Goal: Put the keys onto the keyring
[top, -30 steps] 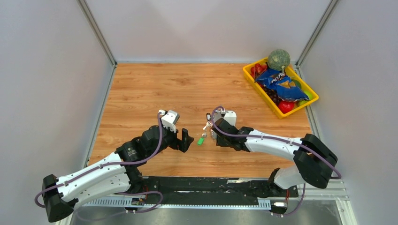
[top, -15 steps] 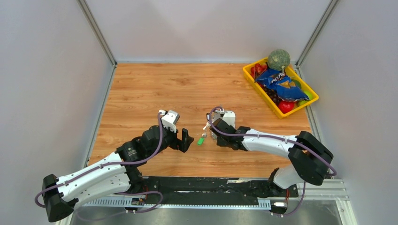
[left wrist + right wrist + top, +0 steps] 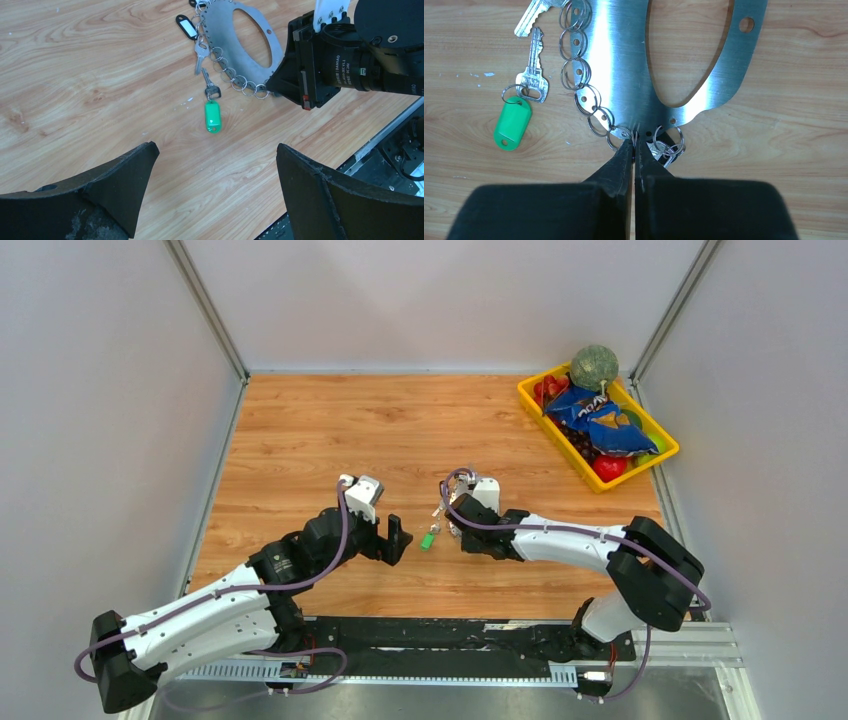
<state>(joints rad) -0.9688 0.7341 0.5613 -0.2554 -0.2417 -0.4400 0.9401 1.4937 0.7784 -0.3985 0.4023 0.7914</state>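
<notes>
"DAMIAO" label on right arm wrist motor [image 3: 345,65]; rest illegible.

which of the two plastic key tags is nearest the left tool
The green tag, lying just ahead of the open left tool; the black tag with a white label lies farther off, beside the keyring.

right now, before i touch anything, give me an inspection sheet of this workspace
surface: wooden table, a few pale specks near the keys
job's things: keyring plate fringed with split rings; green-tagged key beside it, on none of the plate's rings; black-tagged key at the fringe, attachment unclear
clutter: yellow tray at the far right, holding a blue snack bag, a green round item and red pieces
grippers: left pincer open, holding nothing; right pincer shut on a split ring at the plate's edge
cables: purple cables along both arms, none on the keys
surroundings: grey walls on three sides
</notes>
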